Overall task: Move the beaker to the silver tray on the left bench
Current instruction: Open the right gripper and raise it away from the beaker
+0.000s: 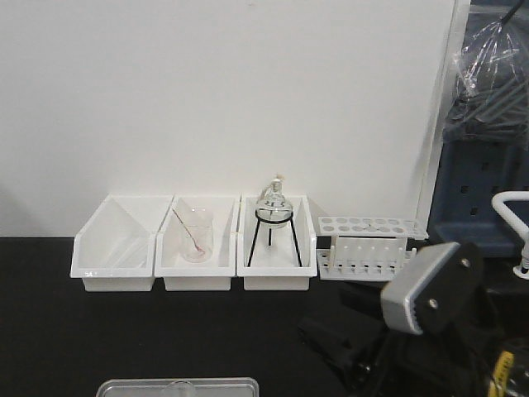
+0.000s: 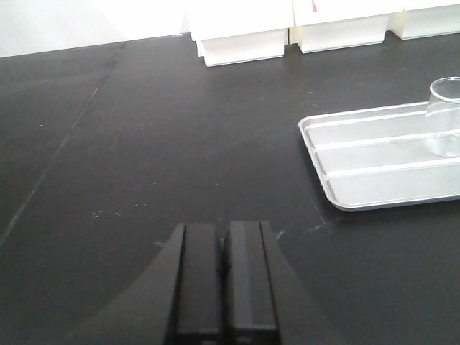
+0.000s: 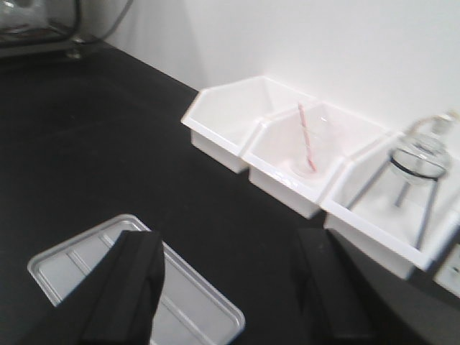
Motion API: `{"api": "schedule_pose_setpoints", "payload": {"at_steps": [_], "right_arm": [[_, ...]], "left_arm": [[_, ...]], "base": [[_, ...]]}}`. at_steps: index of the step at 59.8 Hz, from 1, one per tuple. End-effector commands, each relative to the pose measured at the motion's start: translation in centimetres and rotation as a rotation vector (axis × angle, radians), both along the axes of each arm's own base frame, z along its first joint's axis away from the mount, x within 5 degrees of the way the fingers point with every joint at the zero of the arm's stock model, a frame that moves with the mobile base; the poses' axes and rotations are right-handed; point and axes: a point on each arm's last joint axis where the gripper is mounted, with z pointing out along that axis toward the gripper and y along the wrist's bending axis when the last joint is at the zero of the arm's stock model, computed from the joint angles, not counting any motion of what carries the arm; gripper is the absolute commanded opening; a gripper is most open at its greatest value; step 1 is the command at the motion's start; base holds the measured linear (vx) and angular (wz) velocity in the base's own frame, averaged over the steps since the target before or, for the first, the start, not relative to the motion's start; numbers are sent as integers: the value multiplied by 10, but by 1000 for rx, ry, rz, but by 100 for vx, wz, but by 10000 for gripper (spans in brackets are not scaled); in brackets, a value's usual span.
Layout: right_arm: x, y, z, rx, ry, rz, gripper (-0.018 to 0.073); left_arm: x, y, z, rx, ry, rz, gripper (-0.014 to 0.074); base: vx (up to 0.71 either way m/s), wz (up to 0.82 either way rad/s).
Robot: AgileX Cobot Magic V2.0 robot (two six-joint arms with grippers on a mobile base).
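Note:
The beaker (image 2: 445, 118), small and of clear glass, stands upright on the silver tray (image 2: 374, 162) at the right edge of the left wrist view. The tray lies on the black bench (image 2: 144, 144). My left gripper (image 2: 224, 241) is shut with nothing in it, low over the bench to the left of the tray. In the right wrist view my right gripper (image 3: 230, 241) stands open and empty. Its left finger (image 3: 133, 287) hangs over the tray (image 3: 198, 305), and the beaker is hidden in that view. The front view shows only the tray's far rim (image 1: 178, 383) at the bottom edge.
Three white bins (image 1: 194, 244) line the back wall. One holds a beaker with a thin rod (image 1: 197, 236), another a flask on a black tripod (image 1: 274, 217). A white test tube rack (image 1: 364, 248) stands to their right. My right arm (image 1: 430, 289) fills the lower right.

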Motion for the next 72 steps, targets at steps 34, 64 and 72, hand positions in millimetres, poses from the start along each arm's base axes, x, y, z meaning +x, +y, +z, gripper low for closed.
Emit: {"api": "schedule_pose_setpoints", "payload": {"at_steps": [34, 64, 72], "right_arm": [[-33, -20, 0, 52, -33, -23, 438], [-137, -125, -17, 215, -311, -642, -18], [-153, -130, -59, 281, -329, -731, -17]], "left_arm": [[2, -1, 1, -5, -69, -10, 1], [2, -1, 1, -5, -69, -10, 1], [2, -1, 1, -5, -69, -10, 1]], "base": [[0, 0], [0, 0], [0, 0]]}}
